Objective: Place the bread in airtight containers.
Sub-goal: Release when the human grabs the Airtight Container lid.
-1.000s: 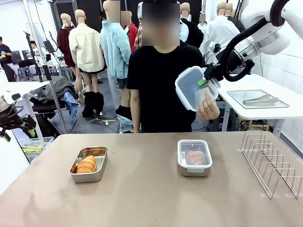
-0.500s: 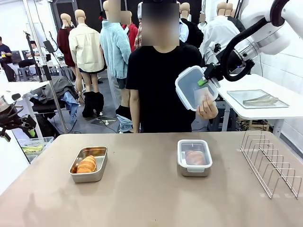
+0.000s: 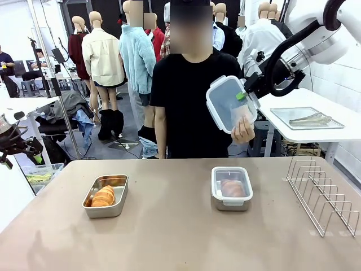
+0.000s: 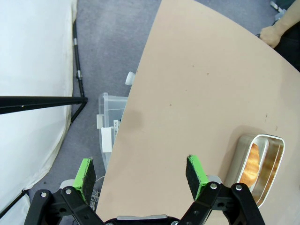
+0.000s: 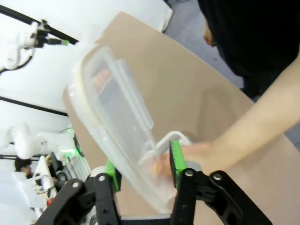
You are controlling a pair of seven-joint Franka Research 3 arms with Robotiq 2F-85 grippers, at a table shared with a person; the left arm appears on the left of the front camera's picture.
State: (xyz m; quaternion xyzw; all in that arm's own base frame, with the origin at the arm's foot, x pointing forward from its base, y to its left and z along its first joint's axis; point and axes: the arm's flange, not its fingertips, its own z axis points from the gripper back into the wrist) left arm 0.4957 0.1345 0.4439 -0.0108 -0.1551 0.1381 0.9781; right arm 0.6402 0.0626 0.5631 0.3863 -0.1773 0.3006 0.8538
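Observation:
One open steel airtight container sits at the table's left with a golden bread in it. A second container, its clear lid on, holds another bread at the middle right. High above it a person's hand holds a loose clear lid. My right gripper stands at that lid's edge. In the right wrist view the lid passes between the parted fingers, gripper open. My left gripper hangs open over the table's left edge, with the open container beside it.
A wire rack stands at the table's right end. A side table behind it carries a flat metal tray. A plastic bin sits on the floor by the table's left edge. The person stands at the far side.
My right gripper's jaws have parted from the lid's edge. The lid has shifted slightly up and to the left in the person's hand. The left arm has not moved.

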